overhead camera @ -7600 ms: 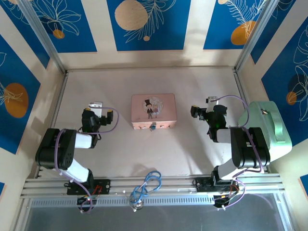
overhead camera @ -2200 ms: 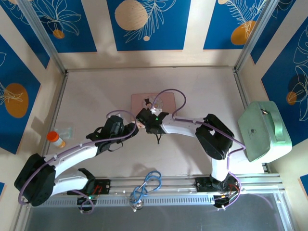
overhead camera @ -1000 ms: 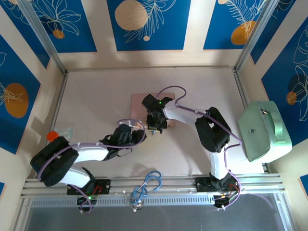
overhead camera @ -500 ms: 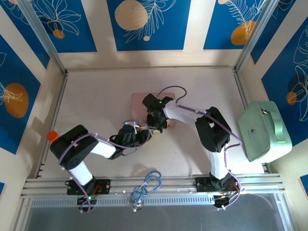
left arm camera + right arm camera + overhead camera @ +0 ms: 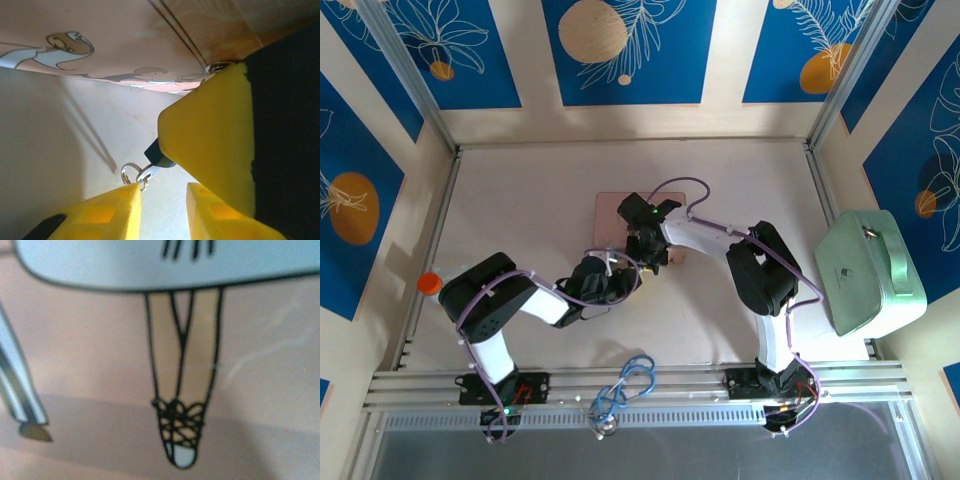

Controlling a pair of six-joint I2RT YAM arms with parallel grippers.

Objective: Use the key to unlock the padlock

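Claw, left, narrowly open, near key ring.

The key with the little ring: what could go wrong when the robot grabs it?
The left jaws are at the loose key ring, not the dark head of the key, so the ring might swivel and the key not turn. The right arm's yellow finger sits close over the key's head, so the arms could bump. The pink box might slide if pushed.
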